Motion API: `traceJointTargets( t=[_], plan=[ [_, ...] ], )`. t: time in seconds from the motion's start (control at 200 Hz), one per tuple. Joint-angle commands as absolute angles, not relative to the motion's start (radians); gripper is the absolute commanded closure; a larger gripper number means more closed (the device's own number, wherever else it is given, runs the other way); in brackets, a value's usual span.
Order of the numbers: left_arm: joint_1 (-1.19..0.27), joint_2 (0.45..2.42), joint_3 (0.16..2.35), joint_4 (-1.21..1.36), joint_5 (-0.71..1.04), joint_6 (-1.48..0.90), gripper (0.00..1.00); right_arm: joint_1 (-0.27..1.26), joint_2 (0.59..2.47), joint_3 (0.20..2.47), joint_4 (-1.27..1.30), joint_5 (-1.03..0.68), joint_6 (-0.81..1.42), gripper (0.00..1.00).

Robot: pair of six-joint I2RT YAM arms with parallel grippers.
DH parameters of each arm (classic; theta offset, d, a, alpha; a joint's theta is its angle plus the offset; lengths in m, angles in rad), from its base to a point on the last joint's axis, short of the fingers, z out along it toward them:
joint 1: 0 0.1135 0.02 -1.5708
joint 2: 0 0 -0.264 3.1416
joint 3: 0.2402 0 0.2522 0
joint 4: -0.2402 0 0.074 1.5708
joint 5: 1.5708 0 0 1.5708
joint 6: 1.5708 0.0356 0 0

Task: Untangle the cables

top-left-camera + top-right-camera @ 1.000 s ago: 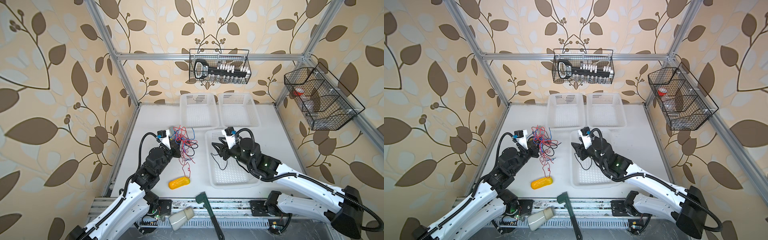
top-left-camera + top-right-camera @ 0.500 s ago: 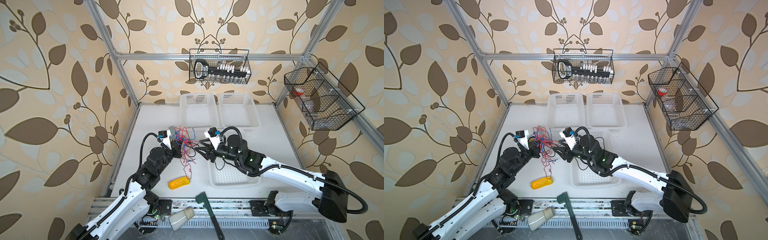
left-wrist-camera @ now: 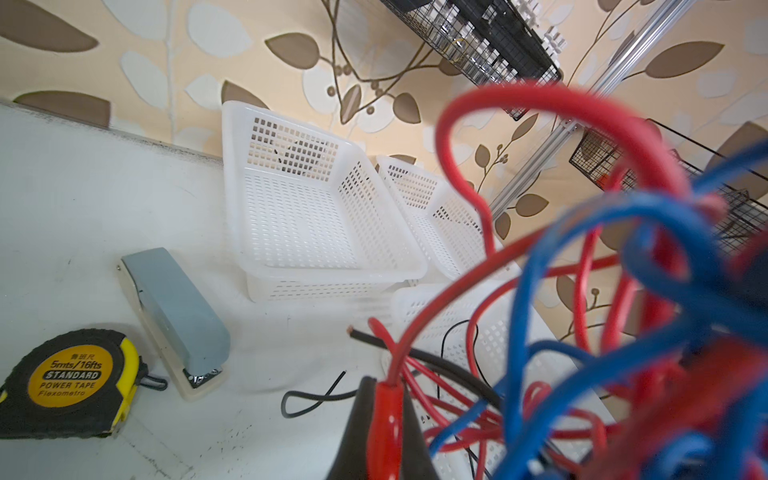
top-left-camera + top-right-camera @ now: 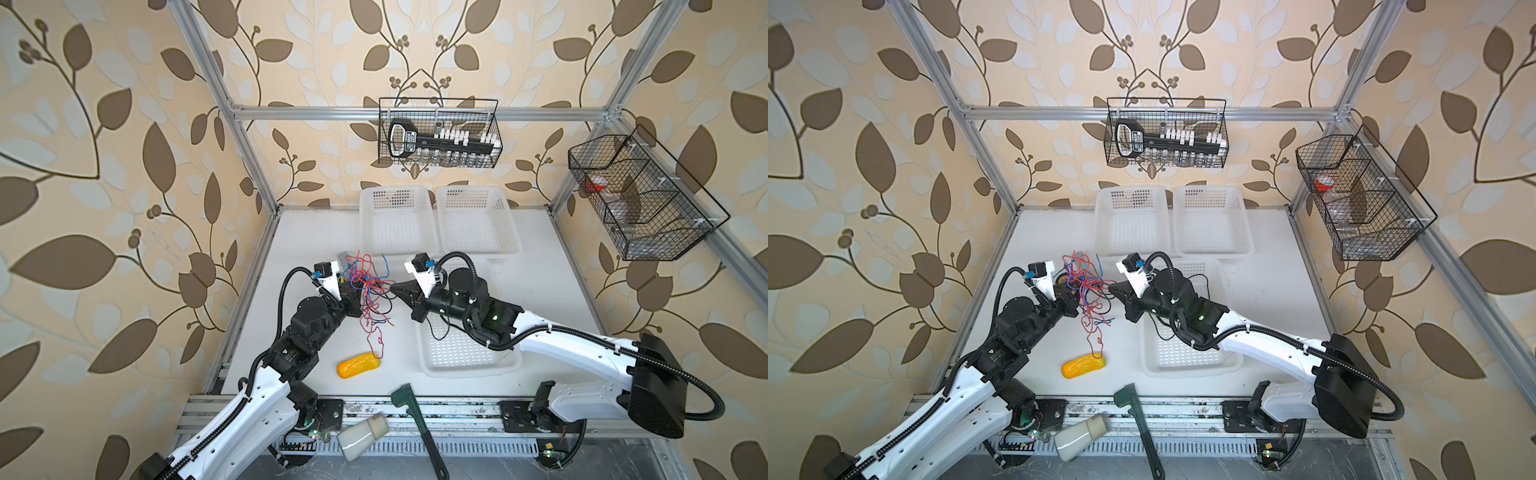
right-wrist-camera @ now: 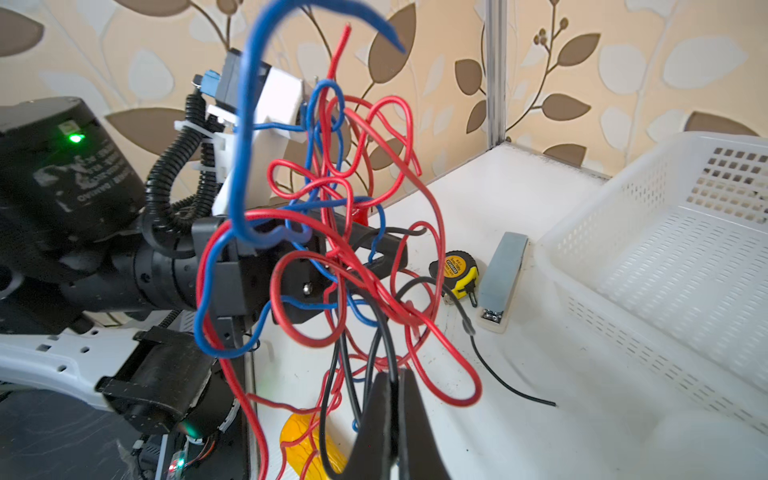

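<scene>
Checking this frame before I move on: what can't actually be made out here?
1. In both top views, the cables are too fine to count or to trace their crossings.
2. Left wrist view: the tangle by the lens is blurred, and the left gripper is cut off by the frame edge.
3. Right wrist view: the yellow object is cut off by the bottom frame edge.
</scene>
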State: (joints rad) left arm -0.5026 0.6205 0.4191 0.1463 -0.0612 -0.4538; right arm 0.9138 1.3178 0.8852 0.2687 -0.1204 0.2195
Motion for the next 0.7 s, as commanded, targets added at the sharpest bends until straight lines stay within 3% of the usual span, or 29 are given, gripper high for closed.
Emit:
traceJointTargets(
  t=[0.0,0.305,0.695],
  plan=[
    [-0.5,0.598,0.426,0.129,-0.154,-0.47,1.0,0.884,1.287,0.896,0.232,-0.001,0.222,1.0],
    [-0.5,0.571,0.438,-0.098,-0.448,-0.527,1.0,0.761,1.149,0.842,0.106,0.27,0.248,1.0],
    [-0.5,0.576,0.441,-0.153,-0.528,-0.559,1.0,0.66,0.965,0.793,0.029,0.352,0.218,1.0]
  ],
)
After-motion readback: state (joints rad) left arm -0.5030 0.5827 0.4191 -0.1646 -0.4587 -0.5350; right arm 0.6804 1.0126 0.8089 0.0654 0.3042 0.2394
